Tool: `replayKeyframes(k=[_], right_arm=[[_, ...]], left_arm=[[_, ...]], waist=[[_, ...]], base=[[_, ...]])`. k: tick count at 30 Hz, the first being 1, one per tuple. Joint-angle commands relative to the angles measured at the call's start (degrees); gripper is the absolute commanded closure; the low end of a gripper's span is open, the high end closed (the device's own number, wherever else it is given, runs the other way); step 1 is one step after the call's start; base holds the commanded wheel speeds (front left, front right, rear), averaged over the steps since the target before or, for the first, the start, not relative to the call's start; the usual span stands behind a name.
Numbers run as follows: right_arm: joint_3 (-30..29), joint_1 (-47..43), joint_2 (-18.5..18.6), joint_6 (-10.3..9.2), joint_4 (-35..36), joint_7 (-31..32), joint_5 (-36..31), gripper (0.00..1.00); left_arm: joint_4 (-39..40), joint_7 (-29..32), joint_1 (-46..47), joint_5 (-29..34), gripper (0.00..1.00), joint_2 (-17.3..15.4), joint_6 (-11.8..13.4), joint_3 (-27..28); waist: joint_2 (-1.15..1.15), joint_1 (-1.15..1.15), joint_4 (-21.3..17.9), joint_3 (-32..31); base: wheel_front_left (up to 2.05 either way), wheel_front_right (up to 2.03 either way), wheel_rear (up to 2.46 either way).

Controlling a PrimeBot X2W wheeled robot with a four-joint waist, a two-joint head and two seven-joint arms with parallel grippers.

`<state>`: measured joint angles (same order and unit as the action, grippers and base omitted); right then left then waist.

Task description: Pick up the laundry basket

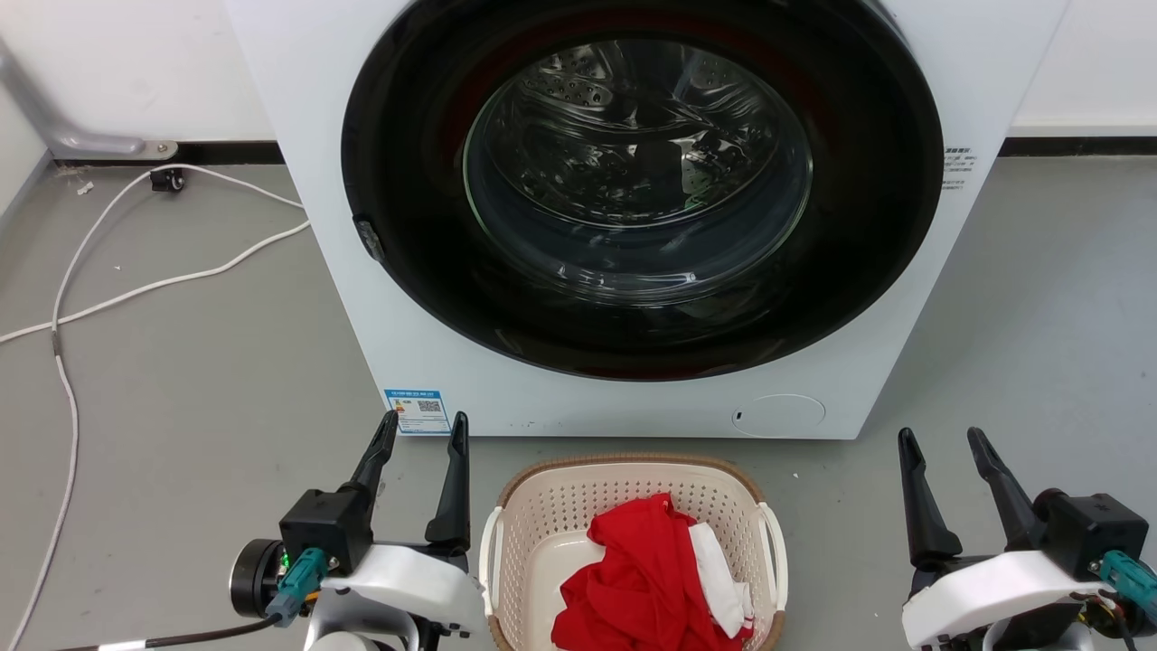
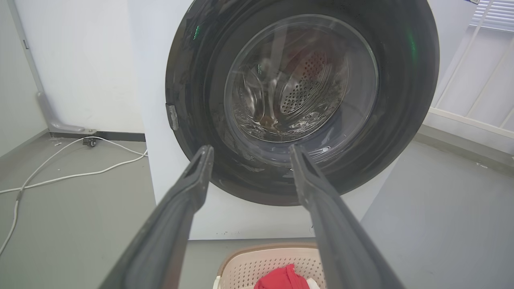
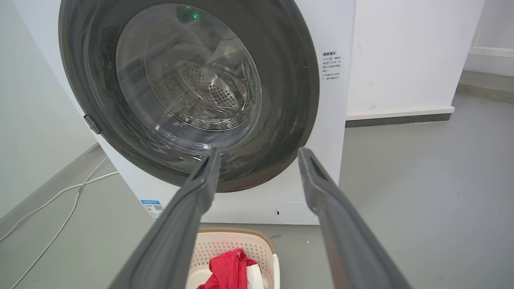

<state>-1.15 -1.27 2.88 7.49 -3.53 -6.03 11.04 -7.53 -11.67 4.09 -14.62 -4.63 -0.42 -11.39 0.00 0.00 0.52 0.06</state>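
Left gripper (image 1: 425, 418), right gripper (image 1: 940, 436) gaping wide, empty. Cream perforated plastic laundry basket (image 1: 560, 506) looking light, rigid; suggesting white loop handles (image 1: 486, 561).

Head view looks down on washer (image 1: 633, 208) and basket (image 1: 578, 497); both wrist views face them lower, from either side.

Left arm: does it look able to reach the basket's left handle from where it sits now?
Probably yes. The left gripper is open and sits just beside the laundry basket, with nothing between it and the white left handle. The red clothes lie inside, clear of that handle.
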Motion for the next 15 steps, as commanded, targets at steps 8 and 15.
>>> replayKeyframes(k=[8, 15], right_arm=[[0.0, -0.6, 0.0, 0.0, 0.9, -0.7, -4.4, 0.0], [0.3, -1.0, 0.0, -0.01, 1.1, -1.1, -7.1, 0.0]], left_arm=[[-0.1, -1.3, 0.3, 3.4, 0.0, 0.0, 0.6, -0.5], [-0.7, -2.0, 0.2, 5.9, 0.0, 0.3, 0.7, -0.7]], waist=[[0.0, 0.0, 0.1, 0.0], [0.0, 0.0, 0.2, 0.0]], base=[[0.0, 0.0, 0.0], [0.0, 0.0, 0.0]])
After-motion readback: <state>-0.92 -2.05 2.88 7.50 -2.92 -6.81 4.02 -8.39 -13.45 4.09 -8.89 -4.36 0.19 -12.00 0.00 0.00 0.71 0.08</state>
